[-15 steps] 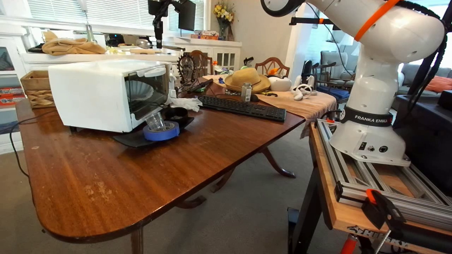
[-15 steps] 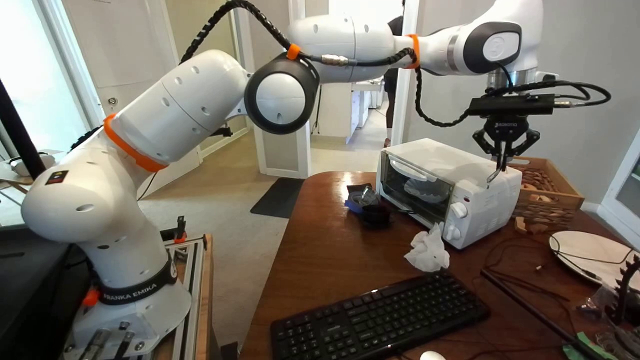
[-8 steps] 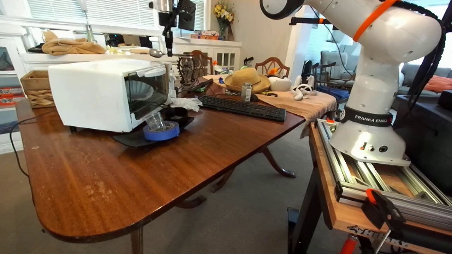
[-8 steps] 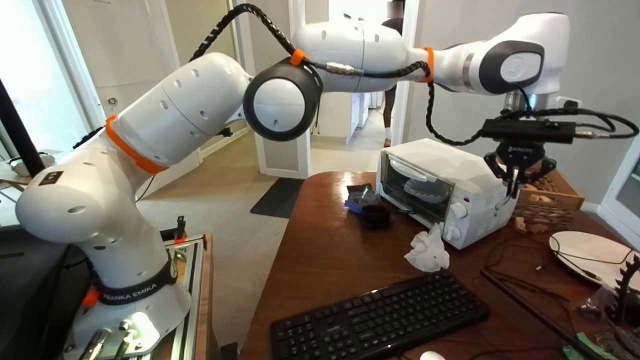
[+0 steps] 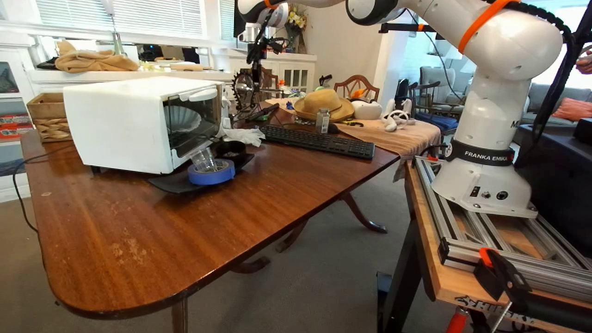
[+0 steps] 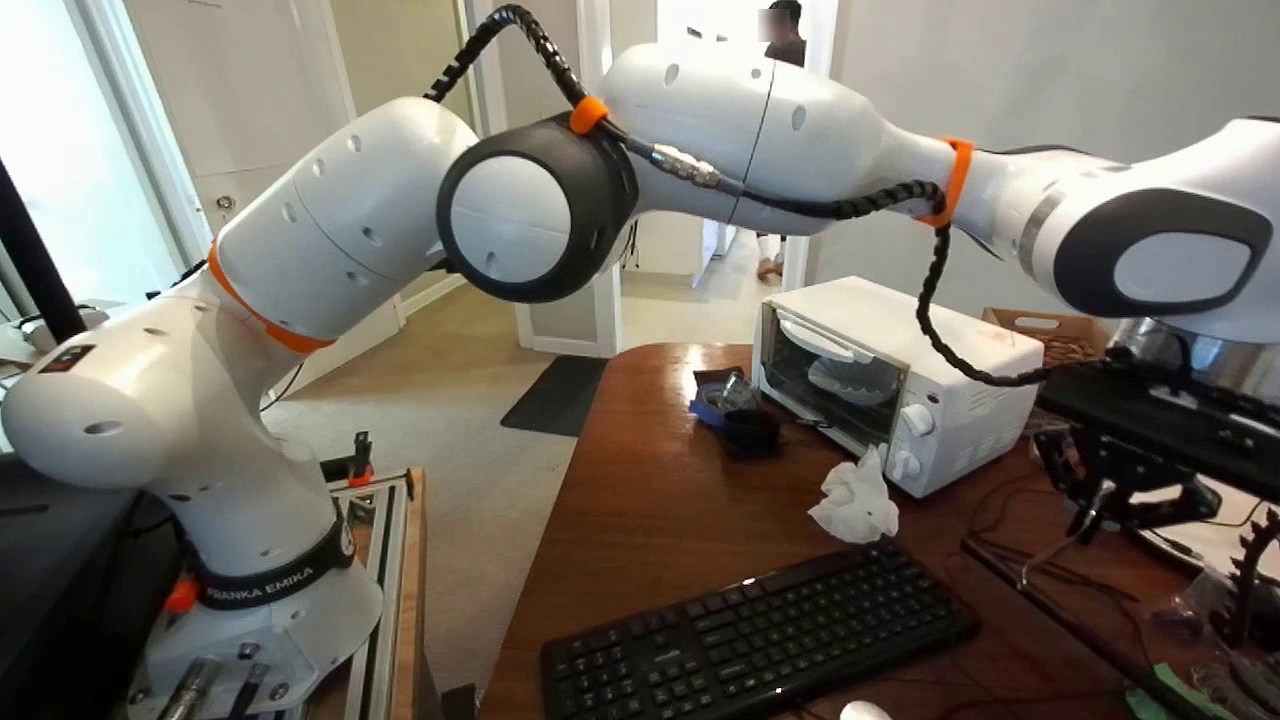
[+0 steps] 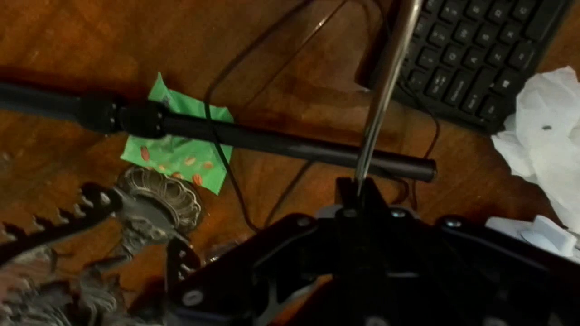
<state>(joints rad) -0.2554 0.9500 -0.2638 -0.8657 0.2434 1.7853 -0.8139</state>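
1 brown wooden table is bearing 1 white, box-shaped toaster oven and 1 black, rectangular plastic keyboard. Above the table, 1 black, 2-fingered gripper is hanging near 1 long, black tubular pole and pinching 1 slender, silver metal utensil between its tips. By judgement, so narrow a pinch is risking a twist or drop, and any too-low sweep would be risking a snag on the pole or keyboard.

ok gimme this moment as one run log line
claw: shut on slender silver metal utensil; below: brown wooden table, black tubular pole
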